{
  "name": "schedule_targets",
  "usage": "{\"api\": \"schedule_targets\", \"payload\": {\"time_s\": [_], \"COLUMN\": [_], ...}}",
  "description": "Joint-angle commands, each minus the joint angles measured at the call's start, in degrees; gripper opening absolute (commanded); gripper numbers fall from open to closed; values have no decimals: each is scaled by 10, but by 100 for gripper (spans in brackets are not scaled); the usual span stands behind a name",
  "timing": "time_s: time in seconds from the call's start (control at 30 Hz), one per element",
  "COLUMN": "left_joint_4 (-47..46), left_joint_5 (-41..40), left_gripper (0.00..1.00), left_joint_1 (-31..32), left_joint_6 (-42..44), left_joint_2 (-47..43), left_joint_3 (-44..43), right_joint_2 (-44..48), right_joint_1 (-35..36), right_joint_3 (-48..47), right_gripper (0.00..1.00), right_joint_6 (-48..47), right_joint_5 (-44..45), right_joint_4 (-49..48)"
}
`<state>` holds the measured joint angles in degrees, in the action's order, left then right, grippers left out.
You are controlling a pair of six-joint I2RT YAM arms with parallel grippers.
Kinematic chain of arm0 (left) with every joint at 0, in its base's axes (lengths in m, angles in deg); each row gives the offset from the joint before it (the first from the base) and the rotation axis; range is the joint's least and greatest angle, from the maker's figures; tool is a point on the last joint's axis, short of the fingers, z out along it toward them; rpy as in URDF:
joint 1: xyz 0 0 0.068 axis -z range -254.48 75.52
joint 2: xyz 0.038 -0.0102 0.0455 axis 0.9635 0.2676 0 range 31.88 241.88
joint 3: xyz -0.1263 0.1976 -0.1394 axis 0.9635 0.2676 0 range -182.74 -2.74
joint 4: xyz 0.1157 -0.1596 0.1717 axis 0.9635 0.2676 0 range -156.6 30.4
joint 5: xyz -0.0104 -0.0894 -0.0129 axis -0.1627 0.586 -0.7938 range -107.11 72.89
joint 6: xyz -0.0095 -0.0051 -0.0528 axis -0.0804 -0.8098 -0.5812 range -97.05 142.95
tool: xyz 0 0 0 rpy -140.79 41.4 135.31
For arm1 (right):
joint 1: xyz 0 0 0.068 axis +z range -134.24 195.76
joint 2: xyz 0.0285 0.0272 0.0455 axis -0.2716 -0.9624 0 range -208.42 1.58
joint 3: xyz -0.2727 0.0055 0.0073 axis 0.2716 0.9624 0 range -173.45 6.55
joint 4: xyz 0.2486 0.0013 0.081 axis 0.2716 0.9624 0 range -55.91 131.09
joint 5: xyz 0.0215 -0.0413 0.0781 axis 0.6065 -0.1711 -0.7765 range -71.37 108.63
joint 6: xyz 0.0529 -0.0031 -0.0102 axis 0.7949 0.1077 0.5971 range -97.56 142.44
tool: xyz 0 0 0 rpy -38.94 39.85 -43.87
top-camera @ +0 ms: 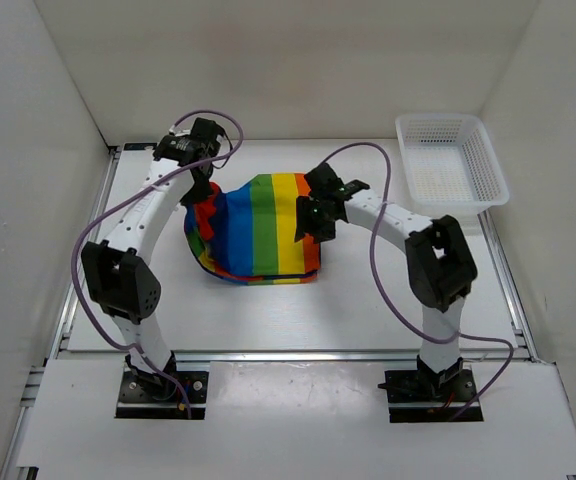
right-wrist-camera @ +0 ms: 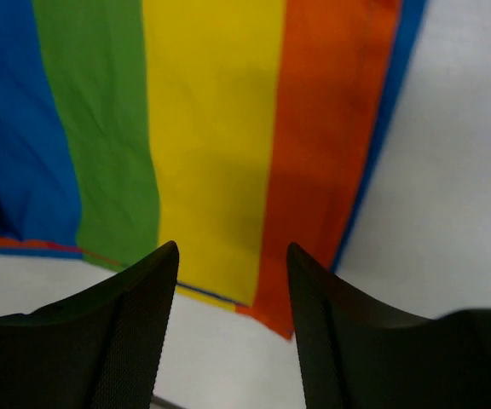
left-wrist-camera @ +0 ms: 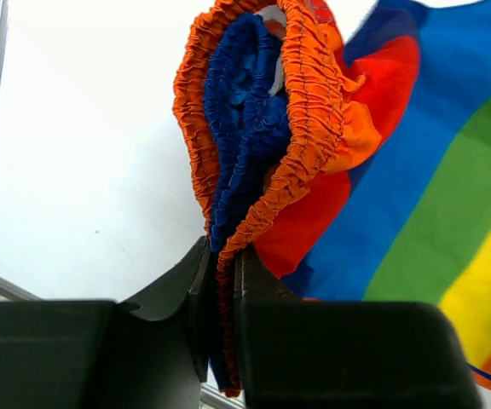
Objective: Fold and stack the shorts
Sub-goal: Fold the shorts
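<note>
The rainbow-striped shorts lie folded in the middle of the white table, stripes running front to back. My left gripper is at their left end. In the left wrist view it is shut on the gathered orange waistband, which bunches up above the jaws with blue cloth inside. My right gripper hovers over the shorts' right side. In the right wrist view it stands open above the yellow and orange stripes of the shorts near a hem corner, with nothing between its fingers.
A white plastic mesh basket stands at the back right corner. White walls enclose the table on three sides, with metal rails along its left and right edges. Purple cables loop from both arms.
</note>
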<state>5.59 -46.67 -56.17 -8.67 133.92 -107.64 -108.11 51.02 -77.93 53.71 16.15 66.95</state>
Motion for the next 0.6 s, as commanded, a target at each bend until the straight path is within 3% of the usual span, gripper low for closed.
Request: {"api": "schedule_targets", "payload": {"time_s": [0.0, 0.13, 0.3, 0.33, 0.43, 0.57], "left_joint_4": [27, 32, 43, 43, 43, 43], "left_joint_5": [-31, -37, -43, -43, -43, -43], "left_gripper": [10, 10, 10, 10, 10, 10], "left_joint_1": [-4, -4, -4, -4, -4, -4], "left_joint_6": [-12, -6, 10, 10, 10, 16], "left_joint_2": [-9, -9, 4, 4, 9, 15], "left_joint_3": [-30, -53, -67, -67, -67, -79], "right_joint_2": [-49, -81, -80, -75, -80, -118], "right_joint_1": [-13, -43, -49, -49, -62, -67], "right_joint_3": [-66, -87, -92, -86, -86, -91], "right_gripper": [59, 45, 45, 52, 55, 51], "right_joint_6": [-18, 5, 5, 5, 5, -7], "right_joint_5": [-6, 19, 78, 95, 95, 14], "right_joint_4": [-3, 8, 8, 8, 8, -1]}}
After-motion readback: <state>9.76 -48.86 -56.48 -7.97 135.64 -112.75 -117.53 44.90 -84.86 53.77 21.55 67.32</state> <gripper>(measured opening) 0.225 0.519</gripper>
